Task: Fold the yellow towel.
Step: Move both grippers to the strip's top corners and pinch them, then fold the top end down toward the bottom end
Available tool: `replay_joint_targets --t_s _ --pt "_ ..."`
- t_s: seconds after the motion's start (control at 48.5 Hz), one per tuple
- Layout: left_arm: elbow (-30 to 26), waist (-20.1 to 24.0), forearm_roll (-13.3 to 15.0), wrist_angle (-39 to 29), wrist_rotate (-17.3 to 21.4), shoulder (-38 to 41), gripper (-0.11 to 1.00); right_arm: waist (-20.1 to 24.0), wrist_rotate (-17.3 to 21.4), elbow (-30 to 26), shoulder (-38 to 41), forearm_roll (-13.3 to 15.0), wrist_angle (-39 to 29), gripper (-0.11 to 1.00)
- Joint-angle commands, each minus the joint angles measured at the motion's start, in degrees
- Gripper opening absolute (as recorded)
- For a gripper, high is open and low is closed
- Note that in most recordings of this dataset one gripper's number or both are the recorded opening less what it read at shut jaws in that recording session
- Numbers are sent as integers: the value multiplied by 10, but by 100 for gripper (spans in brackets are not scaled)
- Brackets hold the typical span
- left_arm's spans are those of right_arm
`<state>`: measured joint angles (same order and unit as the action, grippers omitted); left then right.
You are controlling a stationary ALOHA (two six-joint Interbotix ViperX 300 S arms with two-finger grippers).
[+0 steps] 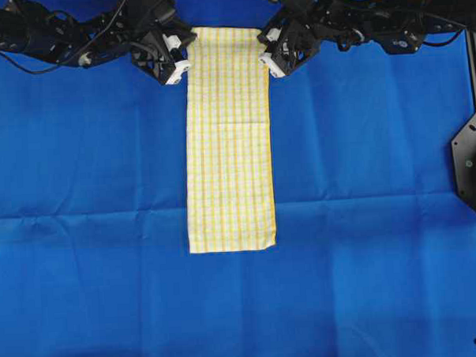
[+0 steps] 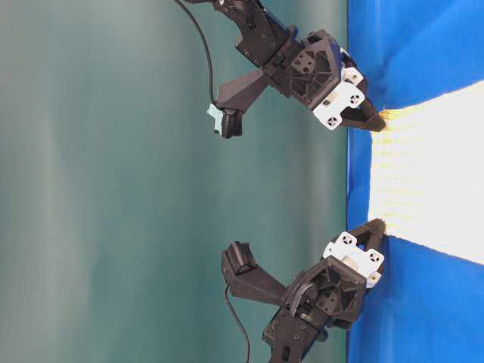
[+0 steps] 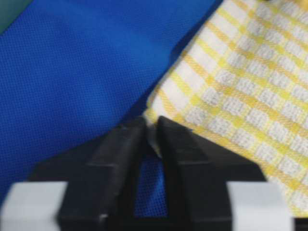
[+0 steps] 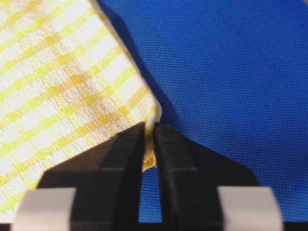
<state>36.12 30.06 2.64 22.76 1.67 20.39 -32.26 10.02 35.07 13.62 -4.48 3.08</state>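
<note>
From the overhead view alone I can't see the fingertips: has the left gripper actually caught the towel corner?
Observer: Yes. In its wrist view the left gripper is shut on a corner of the yellow towel.
Operator: And the right one?
Observer: The right gripper is pinching the hem at its corner.
Operator: Is the edge lifted yet?
Observer: The table-level view shows both fingertips down at the blue sheet; I can't tell any lift.
</note>
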Motion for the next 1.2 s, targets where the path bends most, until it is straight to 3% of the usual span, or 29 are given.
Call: replay_joint_targets --t_s 0.0,0.949,1.176 --pt "-5 2 0 15 2 -8 6 -2 -1 -8 -7 -2 4 4" --pt "19 1 0 -4 11 -86 5 -11 -6 -12 -65 5 -17 4" --pt "31 -18 0 -7 7 -90 5 -3 -5 -2 -77 5 -16 4"
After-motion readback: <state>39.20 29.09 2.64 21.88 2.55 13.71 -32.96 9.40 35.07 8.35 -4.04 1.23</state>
